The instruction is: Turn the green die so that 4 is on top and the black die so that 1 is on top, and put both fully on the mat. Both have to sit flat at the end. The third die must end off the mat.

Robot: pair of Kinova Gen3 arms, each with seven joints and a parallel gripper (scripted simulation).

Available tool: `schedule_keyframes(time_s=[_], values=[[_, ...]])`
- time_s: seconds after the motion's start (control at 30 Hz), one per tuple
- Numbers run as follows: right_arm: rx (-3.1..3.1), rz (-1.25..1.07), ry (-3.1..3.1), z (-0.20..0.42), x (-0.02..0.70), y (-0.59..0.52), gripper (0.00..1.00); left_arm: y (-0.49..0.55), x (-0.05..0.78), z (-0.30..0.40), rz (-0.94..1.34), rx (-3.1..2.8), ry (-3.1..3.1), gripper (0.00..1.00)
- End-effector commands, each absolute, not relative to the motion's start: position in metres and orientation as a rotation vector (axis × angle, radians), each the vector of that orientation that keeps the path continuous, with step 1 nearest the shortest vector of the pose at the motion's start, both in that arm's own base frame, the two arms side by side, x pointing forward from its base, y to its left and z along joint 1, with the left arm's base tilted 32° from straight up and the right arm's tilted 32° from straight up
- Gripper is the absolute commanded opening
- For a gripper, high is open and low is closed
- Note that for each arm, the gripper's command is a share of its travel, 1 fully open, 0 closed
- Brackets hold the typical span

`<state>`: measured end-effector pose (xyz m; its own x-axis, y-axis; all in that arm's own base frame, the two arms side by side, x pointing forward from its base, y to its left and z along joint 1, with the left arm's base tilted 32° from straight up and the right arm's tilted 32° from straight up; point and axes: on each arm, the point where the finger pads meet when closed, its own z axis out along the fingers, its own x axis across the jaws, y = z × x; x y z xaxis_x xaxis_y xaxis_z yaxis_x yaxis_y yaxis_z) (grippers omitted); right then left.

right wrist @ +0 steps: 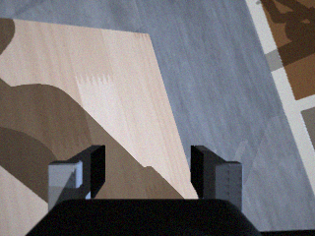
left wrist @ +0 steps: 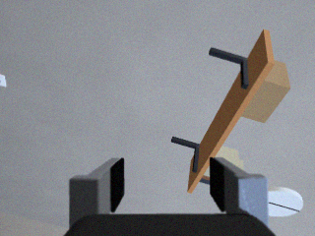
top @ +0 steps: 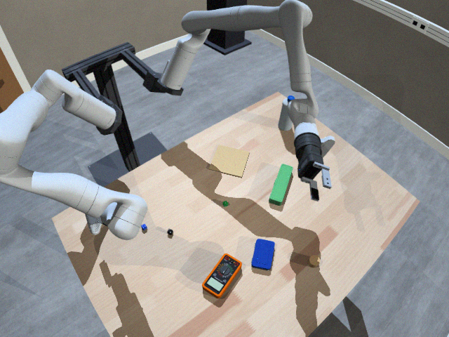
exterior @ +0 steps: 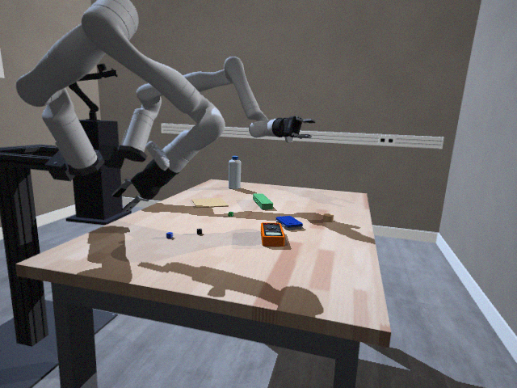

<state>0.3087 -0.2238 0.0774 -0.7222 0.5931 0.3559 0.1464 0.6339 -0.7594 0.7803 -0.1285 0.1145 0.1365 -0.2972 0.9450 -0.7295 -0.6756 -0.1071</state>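
Observation:
A green die [top: 225, 203] [exterior: 230, 213], a black die [top: 170, 232] [exterior: 199, 231] and a blue die [top: 144, 227] [exterior: 169, 235] lie apart on the table, all off the mat. Their pips are too small to read. The pale yellow square mat [top: 230, 161] [exterior: 210, 203] is bare. My left gripper [top: 320, 189] [exterior: 312, 128] [left wrist: 166, 176] is open and empty, high above the table beyond the green block, pointing sideways. My right gripper [exterior: 118, 204] [right wrist: 148, 163] is open and empty near the table's base-side edge; the arm hides it in the top view.
A green block [top: 280, 184] [exterior: 262, 201] lies right of the mat. A blue box [top: 263, 253] [exterior: 288, 221], an orange multimeter [top: 222, 275] [exterior: 272, 234] and a small tan object [top: 314, 260] [exterior: 328, 217] are farther forward. A bottle [top: 285, 116] [exterior: 234, 173] stands at the far edge.

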Motion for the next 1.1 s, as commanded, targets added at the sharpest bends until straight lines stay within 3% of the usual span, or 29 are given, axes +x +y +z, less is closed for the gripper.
schedule_keyframes(time_s=[0.0,0.7,1.07], values=[[-0.575,0.977,-2.258,0.078,0.309,-0.224,1.00,-0.130,0.781,0.116,1.557,2.038,-0.990,1.00],[-0.591,0.973,-2.260,0.079,0.308,-0.225,1.00,-0.130,0.780,0.116,1.556,2.038,-0.991,1.00],[-0.900,0.887,-2.264,0.099,0.291,-0.251,1.00,-0.139,0.776,0.110,1.532,2.033,-1.011,1.00]])
